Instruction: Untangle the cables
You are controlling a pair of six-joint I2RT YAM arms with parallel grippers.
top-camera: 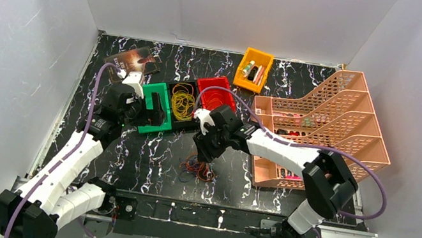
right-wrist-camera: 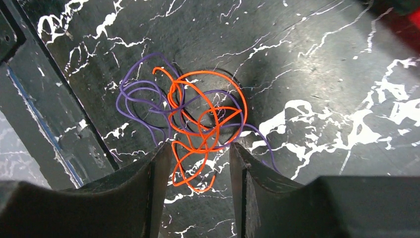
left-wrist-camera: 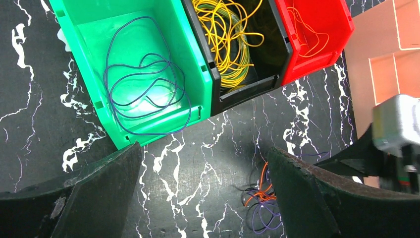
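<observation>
Right arm (top-camera: 281, 149) stretched leftward, right gripper (right-wrist-camera: 200, 148) pointing down with jaws parted astride the cables (right-wrist-camera: 217, 131) — left gripper (left-wrist-camera: 204, 151) spread wide, holding nothing, above the green bin's (left-wrist-camera: 195, 64) near end.

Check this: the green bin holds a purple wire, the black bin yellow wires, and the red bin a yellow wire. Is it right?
Not fully. The red bin holds an orange wire, not yellow; the left wrist view shows it. The rest is right.
</observation>
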